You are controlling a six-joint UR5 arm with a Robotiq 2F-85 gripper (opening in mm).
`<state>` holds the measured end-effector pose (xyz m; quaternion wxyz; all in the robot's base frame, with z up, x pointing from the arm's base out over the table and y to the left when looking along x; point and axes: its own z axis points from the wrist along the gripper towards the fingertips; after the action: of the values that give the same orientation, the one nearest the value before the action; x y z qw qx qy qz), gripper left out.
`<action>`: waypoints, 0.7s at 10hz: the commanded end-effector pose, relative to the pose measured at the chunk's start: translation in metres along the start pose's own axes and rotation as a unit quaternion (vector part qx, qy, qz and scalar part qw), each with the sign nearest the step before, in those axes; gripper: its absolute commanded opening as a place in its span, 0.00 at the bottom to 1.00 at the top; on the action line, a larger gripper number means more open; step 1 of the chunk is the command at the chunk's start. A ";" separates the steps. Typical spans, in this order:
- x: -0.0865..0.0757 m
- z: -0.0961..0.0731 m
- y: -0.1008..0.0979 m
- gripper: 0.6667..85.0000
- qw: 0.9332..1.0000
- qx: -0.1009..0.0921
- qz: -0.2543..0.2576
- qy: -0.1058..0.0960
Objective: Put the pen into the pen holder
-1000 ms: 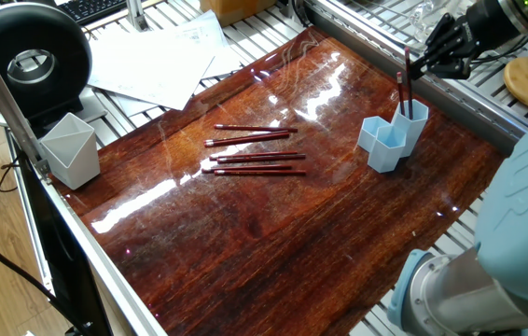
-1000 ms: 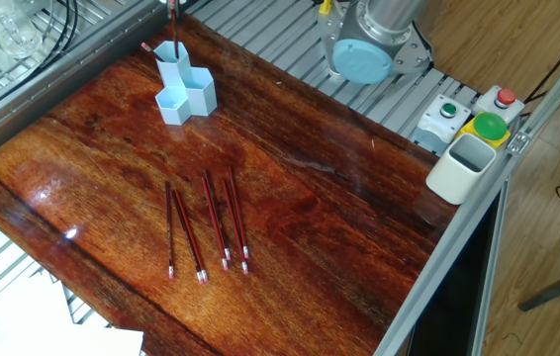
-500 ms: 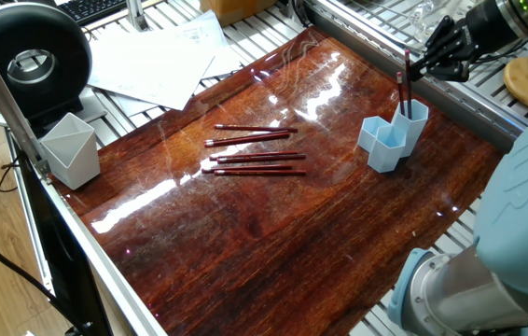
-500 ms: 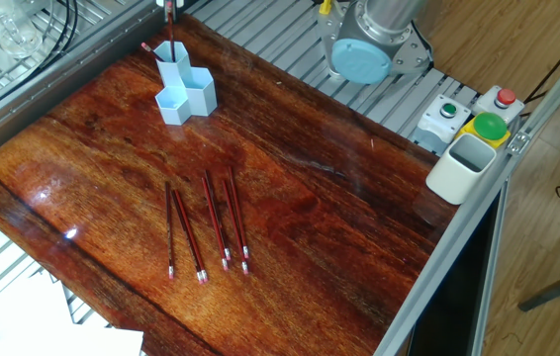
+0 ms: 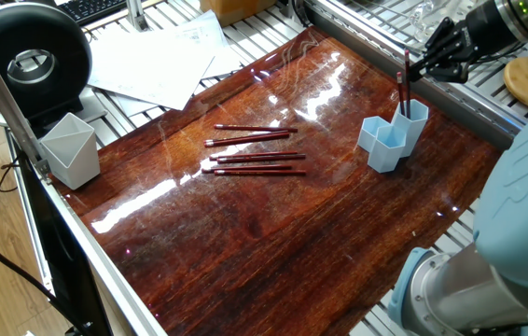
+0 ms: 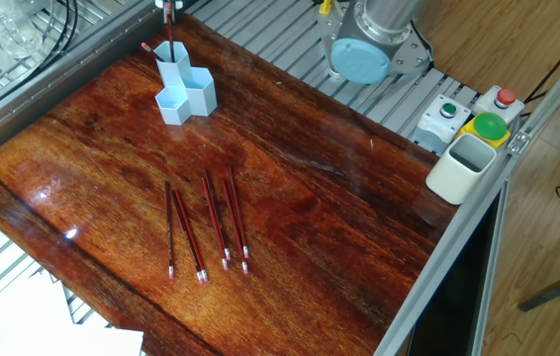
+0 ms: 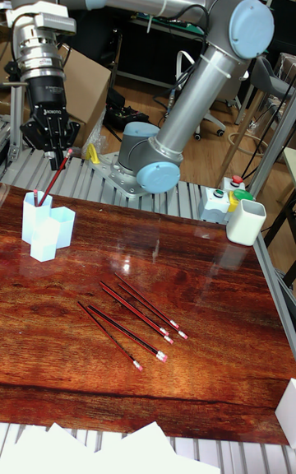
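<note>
At the left edge of the table [image 5: 273, 233], in one fixed view, a grey cup [image 5: 70, 149] stands beside a black round device [image 5: 26, 61], with loose paper sheets [image 5: 157, 61] behind it. Toward the middle of the dark wood top, five pens [image 5: 253, 154] lie near one another, roughly parallel. To the right stands the light blue holder [image 5: 393, 138], made of joined hexagonal tubes, near the far right edge. A pen [image 5: 403, 91] stands tilted in its tallest tube, lower end inside, upper end reaching up to the gripper [image 5: 421, 65]. The black fingers are close around the pen's top, but whether they clamp it or merely frame it cannot be told.

In the tall fixed view, the gripper [image 7: 56, 160] hangs above the holder [image 7: 45, 227] at the left, and the pen [image 7: 51, 182] slants from it down into the rear tube. The five pens [image 7: 136, 318] lie in the middle, and a white cup [image 7: 245, 221] sits at the right rim beside a button box [image 7: 224, 192].

In the other fixed view, the holder [image 6: 183, 87] is at upper left with the pen [image 6: 171, 35] rising out of it; the white cup [image 6: 463, 166] sits at right.
</note>
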<state>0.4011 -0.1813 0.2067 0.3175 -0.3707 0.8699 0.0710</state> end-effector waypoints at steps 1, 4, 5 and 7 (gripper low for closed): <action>0.000 -0.003 -0.004 0.00 1.000 0.002 0.005 -0.009; 0.008 0.001 -0.010 0.00 1.000 0.010 0.003 -0.003; 0.010 0.003 -0.011 0.00 1.000 0.011 0.001 -0.004; 0.012 0.005 -0.012 0.00 1.000 0.012 0.000 -0.004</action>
<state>0.4020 -0.1921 0.1971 0.3187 -0.3678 0.8711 0.0660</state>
